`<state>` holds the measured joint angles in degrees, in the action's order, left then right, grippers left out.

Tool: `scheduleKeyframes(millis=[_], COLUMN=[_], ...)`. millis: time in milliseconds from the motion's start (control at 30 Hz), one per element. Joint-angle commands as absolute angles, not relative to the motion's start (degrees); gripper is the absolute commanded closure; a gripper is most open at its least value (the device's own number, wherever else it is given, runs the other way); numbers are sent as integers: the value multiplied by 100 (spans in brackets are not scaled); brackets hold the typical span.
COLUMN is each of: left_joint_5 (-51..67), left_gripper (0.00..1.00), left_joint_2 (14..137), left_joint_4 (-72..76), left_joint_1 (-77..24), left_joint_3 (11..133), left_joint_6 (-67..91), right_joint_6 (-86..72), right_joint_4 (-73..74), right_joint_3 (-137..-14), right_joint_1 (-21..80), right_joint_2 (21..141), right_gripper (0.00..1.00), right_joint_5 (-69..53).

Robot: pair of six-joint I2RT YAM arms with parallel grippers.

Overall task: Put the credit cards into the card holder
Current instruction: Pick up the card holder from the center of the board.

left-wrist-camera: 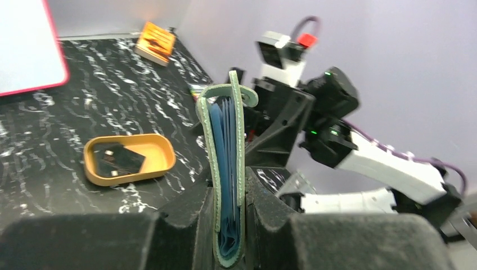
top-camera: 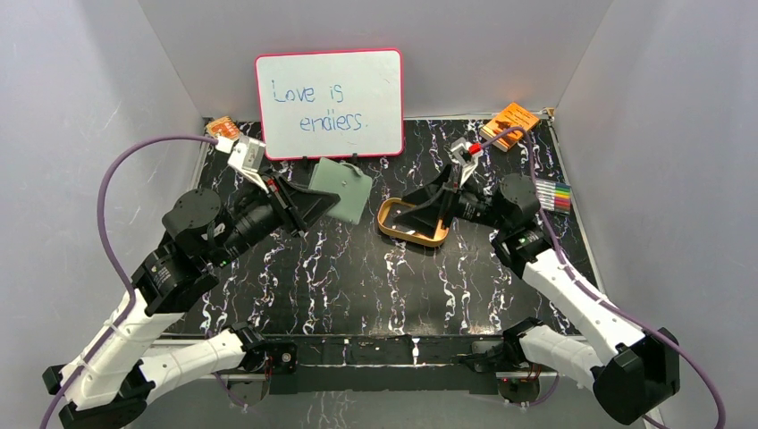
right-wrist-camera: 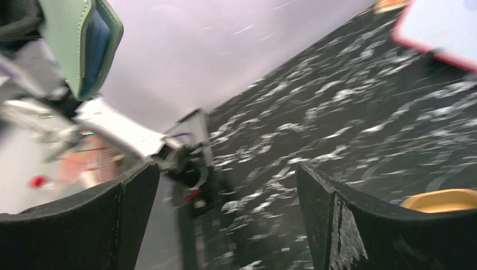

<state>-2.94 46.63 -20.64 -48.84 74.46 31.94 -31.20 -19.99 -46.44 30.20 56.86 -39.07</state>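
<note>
My left gripper (left-wrist-camera: 229,194) is shut on one edge of the sage-green card holder (left-wrist-camera: 226,146) and holds it roughly flat in the air, open edge to the side, with blue sleeves showing inside. From above, the card holder (top-camera: 343,190) hangs left of the tan-orange tray (top-camera: 412,239). A dark credit card (left-wrist-camera: 119,160) lies flat in that tray (left-wrist-camera: 129,178). My right gripper (top-camera: 413,210) hovers over the tray and hides most of it. In the right wrist view this gripper (right-wrist-camera: 225,185) stands wide open with nothing between its fingers, and the card holder (right-wrist-camera: 79,39) shows at the upper left.
A whiteboard (top-camera: 329,103) leans at the back. An orange booklet (top-camera: 512,121) lies at the back right and a small orange packet (top-camera: 223,130) at the back left. Coloured markers (top-camera: 554,195) lie by the right edge. Grey walls close in the table.
</note>
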Motion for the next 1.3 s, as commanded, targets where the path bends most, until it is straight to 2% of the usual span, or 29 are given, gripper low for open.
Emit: scheduleKeyframes(millis=[0, 233, 533, 700, 933, 1100, 1200, 1267], left_joint_5=[1061, 1539, 2107, 2292, 2507, 2479, 2422, 2379], left_gripper=[100, 100, 100, 100, 100, 100, 100, 100], left_joint_2=[4686, 4826, 5125, 5096, 5149, 5145, 5175, 5168], left_joint_4=[-1672, -744, -70, 215, 387, 394, 343, 354], left_joint_1=[-4872, -4870, -4871, -4871, -4869, -4869, -4871, -4869], left_joint_3=[7534, 7337, 7158, 7015, 6889, 6847, 6839, 6807], left_joint_6=[3030, 3363, 3708, 3787, 3919, 3937, 3927, 3928], right_joint_6=[-5323, -4867, -5778, -6309, -6898, -7034, -7084, -7086], right_joint_4=[-4360, -3206, -3769, -4401, -5075, -5183, -5315, -5317], right_joint_3=[-4397, -4798, -4964, -4915, -4738, -4729, -4727, -4722], right_joint_1=[2999, 3005, 3092, 3185, 3335, 3545, 3705, 3797], right_joint_2=[5443, 5082, 5257, 5335, 5464, 5535, 5587, 5610], right_gripper=[1, 2, 4, 15, 20, 28, 36, 49], right_joint_5=[-5306, -5256, -5032, -4820, -4601, -4437, -4362, -4313])
